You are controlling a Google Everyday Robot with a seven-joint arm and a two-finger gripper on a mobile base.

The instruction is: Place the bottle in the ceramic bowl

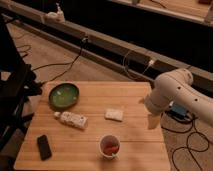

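Note:
The white oblong bottle (pixel 71 119) lies on its side on the wooden table (pixel 135 97), its narrow cap pointing left. The round green ceramic bowl (pixel 63 95) with a dark rim sits just behind it at the table's back left. My gripper (pixel 153 121) hangs at the table's right edge below the white arm (pixel 172 90), well to the right of the bottle and the bowl, and holds nothing I can see.
A flat white block (pixel 114 114) lies mid-table. A white cup with red contents (pixel 109 146) stands near the front edge. A black flat device (pixel 44 147) lies at the front left. Cables run on the floor behind and to the right. A dark frame stands at the left.

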